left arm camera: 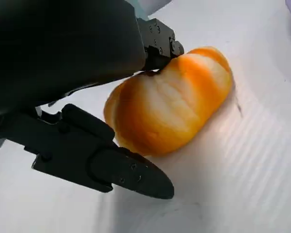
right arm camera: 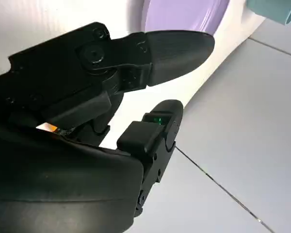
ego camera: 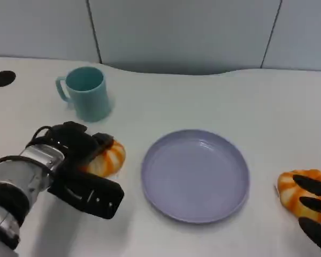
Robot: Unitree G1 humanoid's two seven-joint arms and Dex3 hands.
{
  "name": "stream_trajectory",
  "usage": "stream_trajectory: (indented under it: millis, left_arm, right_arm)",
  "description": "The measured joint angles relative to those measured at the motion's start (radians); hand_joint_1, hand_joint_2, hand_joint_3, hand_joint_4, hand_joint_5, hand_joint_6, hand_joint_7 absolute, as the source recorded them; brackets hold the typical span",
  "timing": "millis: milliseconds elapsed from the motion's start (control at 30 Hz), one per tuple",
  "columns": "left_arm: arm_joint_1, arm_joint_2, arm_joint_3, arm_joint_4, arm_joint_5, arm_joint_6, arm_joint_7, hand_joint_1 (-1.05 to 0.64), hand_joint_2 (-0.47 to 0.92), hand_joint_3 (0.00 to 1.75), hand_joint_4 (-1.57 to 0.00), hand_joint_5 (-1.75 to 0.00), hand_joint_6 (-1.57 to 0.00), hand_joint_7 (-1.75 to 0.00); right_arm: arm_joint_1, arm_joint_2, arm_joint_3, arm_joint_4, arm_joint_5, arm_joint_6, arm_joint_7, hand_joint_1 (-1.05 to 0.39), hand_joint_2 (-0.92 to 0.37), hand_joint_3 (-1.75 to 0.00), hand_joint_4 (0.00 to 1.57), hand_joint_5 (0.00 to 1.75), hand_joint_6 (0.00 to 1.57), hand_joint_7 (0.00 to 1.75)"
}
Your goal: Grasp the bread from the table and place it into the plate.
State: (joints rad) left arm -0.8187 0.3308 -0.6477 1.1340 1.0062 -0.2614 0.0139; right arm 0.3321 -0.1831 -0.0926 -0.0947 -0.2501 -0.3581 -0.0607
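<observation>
Left hand [ego camera: 80,166] cups one bread roll [ego camera: 108,158] at the plate's [ego camera: 195,174] nine o'clock, fingers loosely around it. Right hand [ego camera: 314,206] hovers over a second roll [ego camera: 291,193] at three o'clock. A loose wrap may let the roll slip on lifting.

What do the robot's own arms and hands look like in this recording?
The left forearm is a silver cylinder with black bands and a thin black cable looping beside it. The left hand and right hand are matte black, with screw heads on the fingers and a small green light.
</observation>
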Motion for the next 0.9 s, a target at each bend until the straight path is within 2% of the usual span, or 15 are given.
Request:
stream_trajectory:
  millis: [133, 167, 200, 233, 267, 300, 367, 467, 533, 567, 667, 733, 800, 900]
  left_arm:
    - [-0.015, -0.011, -0.001, 0.041, -0.044, -0.011, 0.009, -0.62, 0.91, 0.02, -0.31, -0.18, -0.32, -0.12]
    - [-0.016, -0.012, 0.0, 0.046, -0.061, -0.017, 0.008, -0.58, 0.91, 0.02, -0.3, -0.37, -0.32, -0.25]
    - [-0.018, -0.012, 0.005, 0.05, -0.078, -0.021, 0.001, -0.55, 0.91, 0.03, -0.24, -0.71, -0.24, -0.59]
    - [-0.02, -0.012, 0.013, 0.055, -0.1, -0.028, -0.007, -0.51, 0.92, 0.04, -0.19, -1.07, -0.14, -1.0]
    - [-0.023, -0.012, 0.023, 0.061, -0.12, -0.035, -0.018, -0.49, 0.92, 0.04, -0.21, -1.23, -0.13, -1.18]
    - [-0.027, -0.012, 0.03, 0.066, -0.141, -0.039, -0.032, -0.47, 0.92, 0.04, -0.22, -1.33, -0.14, -1.27]
    - [-0.035, -0.012, 0.035, 0.07, -0.17, -0.042, -0.06, -0.43, 0.91, 0.02, -0.33, -1.52, -0.27, -1.38]
    - [-0.043, -0.012, 0.036, 0.075, -0.195, -0.049, -0.089, -0.42, 0.91, 0.02, -0.39, -1.59, -0.35, -1.44]
    - [-0.047, -0.013, 0.036, 0.078, -0.213, -0.051, -0.101, -0.4, 0.9, 0.01, -0.45, -1.71, -0.37, -1.68]
    - [-0.047, -0.013, 0.041, 0.082, -0.224, -0.053, -0.101, -0.39, 0.9, 0.01, -0.48, -1.73, -0.4, -1.71]
    - [-0.047, -0.015, 0.092, 0.105, -0.295, -0.077, -0.131, -0.36, 0.86, 0.01, -0.63, -1.74, -0.5, -1.74]
    - [-0.045, -0.014, 0.126, 0.115, -0.345, -0.084, -0.165, -0.39, 0.84, 0.02, -0.79, -1.75, -0.63, -1.75]
    - [-0.045, -0.013, 0.173, 0.119, -0.397, -0.082, -0.211, -0.4, 0.85, 0.02, -0.83, -1.75, -0.65, -1.75]
    - [-0.043, -0.004, 0.245, 0.12, -0.48, -0.088, -0.271, -0.33, 0.86, 0.02, -0.83, -1.75, -0.65, -1.75]
  right_arm:
    - [0.002, 0.0, 0.0, -0.004, 0.001, 0.001, 0.0, -0.36, -0.92, -0.36, 0.95, 0.01, 0.77, 0.0]
    - [0.003, 0.0, 0.0, -0.006, 0.001, 0.001, 0.0, -0.36, -0.92, -0.36, 0.94, 0.01, 0.76, 0.0]
    - [0.005, 0.0, 0.0, -0.006, 0.001, 0.001, 0.0, -0.36, -0.92, -0.36, 0.94, 0.0, 0.76, 0.0]
    - [0.006, 0.0, 0.0, -0.006, 0.001, 0.001, 0.0, -0.35, -0.92, -0.36, 0.93, 0.0, 0.76, 0.0]
    - [0.006, 0.0, 0.0, -0.006, 0.001, 0.001, 0.0, -0.35, -0.92, -0.37, 0.93, 0.0, 0.76, 0.0]
    - [0.006, 0.0, 0.0, -0.006, 0.001, 0.0, 0.0, -0.35, -0.92, -0.37, 0.93, 0.0, 0.76, 0.0]
    - [0.005, 0.0, 0.0, -0.005, 0.001, -0.004, 0.0, -0.35, -0.92, -0.37, 0.93, 0.0, 0.76, 0.0]
    - [0.006, 0.0, 0.0, -0.005, 0.001, -0.005, 0.0, -0.35, -0.92, -0.37, 0.93, 0.0, 0.76, 0.0]
    - [0.006, 0.0, 0.0, -0.006, 0.001, -0.005, 0.0, -0.36, -0.92, -0.37, 0.92, 0.0, 0.76, 0.0]
    - [0.006, 0.0, 0.0, -0.006, 0.001, -0.005, 0.0, -0.36, -0.92, -0.37, 0.93, 0.0, 0.76, 0.0]
    - [0.006, 0.0, 0.0, -0.007, 0.0, -0.005, 0.0, -0.36, -0.92, -0.38, 0.93, 0.0, 0.75, 0.0]
    - [0.007, 0.0, 0.0, -0.008, 0.0, -0.005, 0.0, -0.36, -0.92, -0.38, 0.91, 0.0, 0.76, 0.0]
    - [0.007, 0.0, 0.0, -0.009, 0.0, -0.005, 0.0, -0.36, -0.92, -0.38, 0.91, 0.0, 0.75, 0.0]
    - [0.006, 0.0, 0.0, -0.006, -0.001, -0.013, 0.0, -0.35, -0.92, -0.38, 0.91, 0.0, 0.75, 0.0]
